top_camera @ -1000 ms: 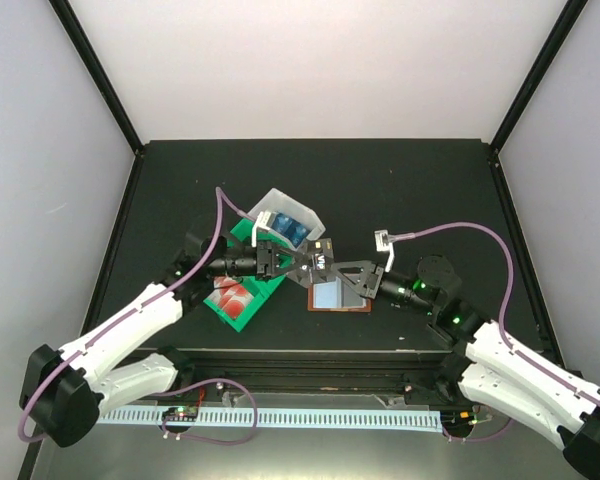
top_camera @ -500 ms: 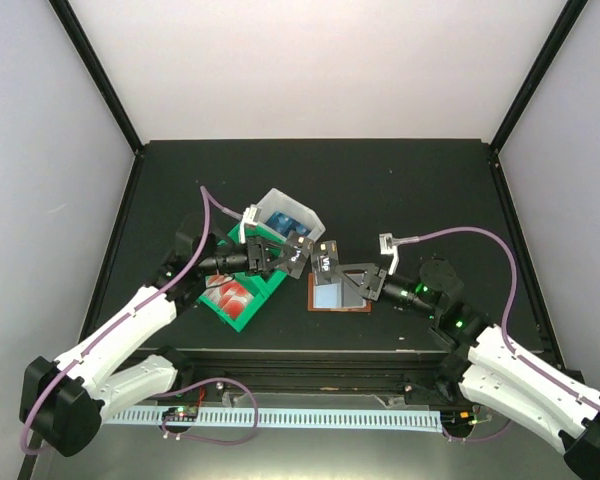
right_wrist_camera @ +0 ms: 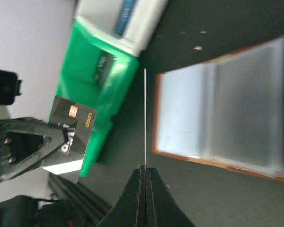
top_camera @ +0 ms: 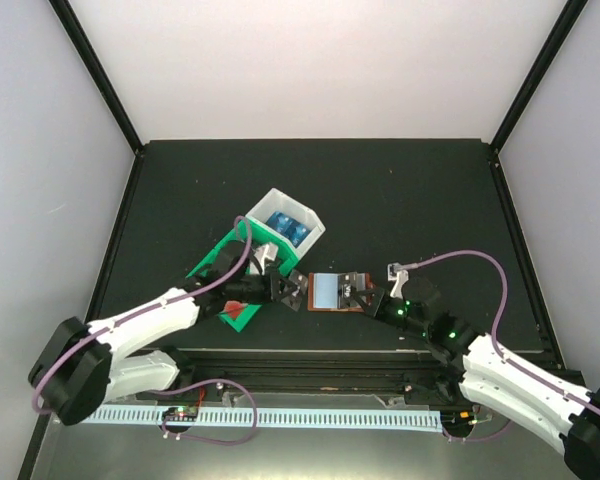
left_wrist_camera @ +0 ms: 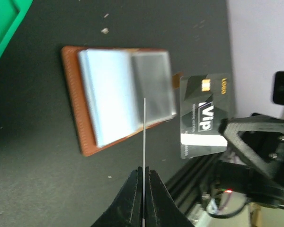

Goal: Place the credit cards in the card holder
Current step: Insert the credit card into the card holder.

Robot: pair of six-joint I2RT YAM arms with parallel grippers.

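The brown card holder lies open on the black table, its clear pockets facing up. My left gripper hangs low at its left end, shut on a black credit card that runs edge-on out of the jaws. The right wrist view shows this card's face. My right gripper sits at the holder's right end, shut on another black card, edge-on in its own view. That card's face, marked VIP, shows in the left wrist view.
A green-and-white tray stands left of the holder. Blue cards lie in its white compartment and a red card at its near end. The table's near edge runs on the near side of both grippers.
Both grippers have come down from above the holder's far edge and parted. The left now sits at its left end and the right at its right end, each still gripping its black card.
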